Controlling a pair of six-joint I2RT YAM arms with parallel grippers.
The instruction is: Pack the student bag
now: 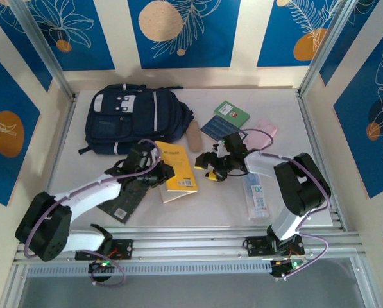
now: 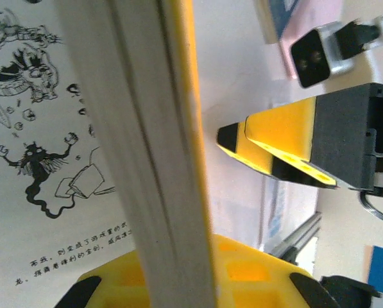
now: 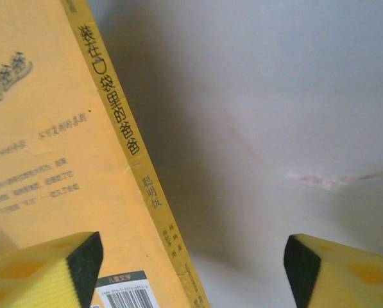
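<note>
Between left jaws, yellow book

left arm (image 1: 82, 197) stretching forward and rightward, staying low; left gripper (image 1: 160, 171) facing right gripper (image 1: 212, 168), near it, its opening being unclear. right arm (image 1: 297, 186) folding back leftward, fingers (image 3: 82, 263) standing wide apart.

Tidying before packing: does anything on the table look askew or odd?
The yellow book is odd: it sits partly open, an illustrated inside page showing, its page edge standing inside the left gripper.
</note>
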